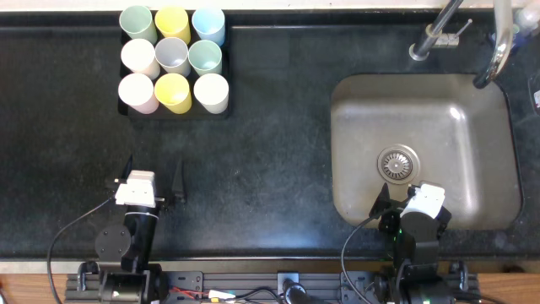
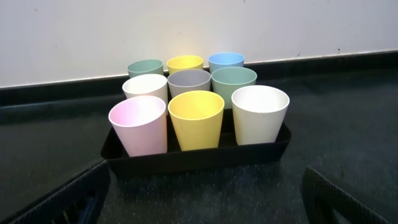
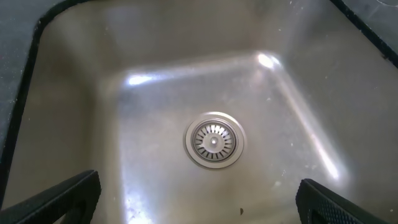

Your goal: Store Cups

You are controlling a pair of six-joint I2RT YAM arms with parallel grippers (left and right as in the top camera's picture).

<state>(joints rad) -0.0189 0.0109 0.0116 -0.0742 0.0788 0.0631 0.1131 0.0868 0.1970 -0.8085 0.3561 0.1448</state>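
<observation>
A black tray [image 1: 174, 116] at the back left of the dark counter holds several upright cups in a three-by-three block: pink [image 2: 139, 124], yellow [image 2: 196, 118], white [image 2: 260, 113], green, grey and blue. My left gripper [image 1: 153, 176] stands open on the near side of the tray, well short of it, with nothing between its fingers [image 2: 62, 200]. The tray wall [image 2: 193, 159] faces it. My right gripper [image 1: 403, 194] hangs open over the near part of the steel sink [image 3: 155, 81], above the drain [image 3: 214, 139], and holds nothing.
The sink [image 1: 472, 118] takes up the right side of the counter, with its drain [image 1: 398, 163] near the middle. A faucet [image 1: 443, 29] stands behind it. A pale wall [image 2: 199, 25] rises behind the tray. Bare dark counter [image 1: 270, 160] lies between tray and sink.
</observation>
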